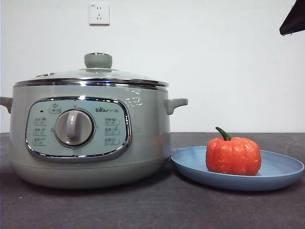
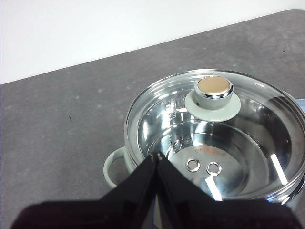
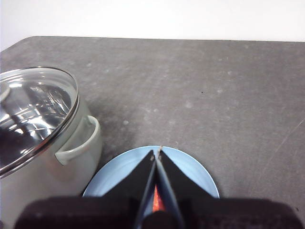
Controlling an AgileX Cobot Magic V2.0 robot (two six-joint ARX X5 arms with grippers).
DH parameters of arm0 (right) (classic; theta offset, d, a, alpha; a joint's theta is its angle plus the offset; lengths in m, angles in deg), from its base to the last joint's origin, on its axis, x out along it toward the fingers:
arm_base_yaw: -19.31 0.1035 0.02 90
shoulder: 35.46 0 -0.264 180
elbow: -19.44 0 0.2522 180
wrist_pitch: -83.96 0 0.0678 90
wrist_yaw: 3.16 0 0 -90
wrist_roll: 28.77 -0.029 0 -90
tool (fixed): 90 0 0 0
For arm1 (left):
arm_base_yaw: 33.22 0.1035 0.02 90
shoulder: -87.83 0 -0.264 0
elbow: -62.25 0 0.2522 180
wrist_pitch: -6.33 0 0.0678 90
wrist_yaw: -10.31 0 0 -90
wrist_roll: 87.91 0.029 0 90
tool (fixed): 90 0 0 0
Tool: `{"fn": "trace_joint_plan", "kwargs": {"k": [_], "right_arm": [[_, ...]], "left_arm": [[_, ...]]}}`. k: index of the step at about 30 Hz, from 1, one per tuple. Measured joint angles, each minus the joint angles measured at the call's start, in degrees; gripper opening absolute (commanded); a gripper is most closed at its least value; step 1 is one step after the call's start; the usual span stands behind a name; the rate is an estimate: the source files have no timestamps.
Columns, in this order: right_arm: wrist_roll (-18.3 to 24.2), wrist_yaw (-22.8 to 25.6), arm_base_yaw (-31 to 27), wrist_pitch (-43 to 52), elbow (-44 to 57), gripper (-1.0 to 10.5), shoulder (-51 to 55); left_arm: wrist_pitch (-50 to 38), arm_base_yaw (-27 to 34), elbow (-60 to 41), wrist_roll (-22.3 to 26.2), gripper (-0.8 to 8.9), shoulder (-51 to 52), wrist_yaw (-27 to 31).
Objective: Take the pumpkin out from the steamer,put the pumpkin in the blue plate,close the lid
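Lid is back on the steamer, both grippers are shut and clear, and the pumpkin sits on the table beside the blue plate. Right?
Not quite. The pumpkin sits in the blue plate, not on the table beside it; the front view shows this. The rest holds: the lid is on the steamer, and the left gripper and right gripper are shut, holding nothing.

Glossy glass lid (image 2: 248, 129) with chrome rim, smooth sage steamer (image 1: 143, 138), matte blue plate (image 1: 281, 167), speckled grey counter (image 3: 214, 95).
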Motion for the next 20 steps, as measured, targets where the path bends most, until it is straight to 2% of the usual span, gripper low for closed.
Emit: {"fn": "trace_joint_plan", "kwargs": {"k": [5, 9, 15, 20], "right_arm": [[0.00, 0.00, 0.00, -0.50, 0.00, 0.0, 0.02], [0.00, 0.00, 0.00, -1.64, 0.00, 0.0, 0.02], [0.00, 0.00, 0.00, -2.14, 0.00, 0.0, 0.00], [0.00, 0.00, 0.00, -2.56, 0.00, 0.0, 0.00]], "left_arm": [[2.56, 1.53, -0.04, 0.31, -0.03, 3.61, -0.35], [4.46, 8.85, -0.61, 0.44, -0.03, 10.73, -2.12], [-4.07, 22.32, -10.05, 0.42, -0.03, 17.99, -3.78], [-14.14, 27.50, -22.21, 0.42, -0.03, 20.96, -6.12]]}}
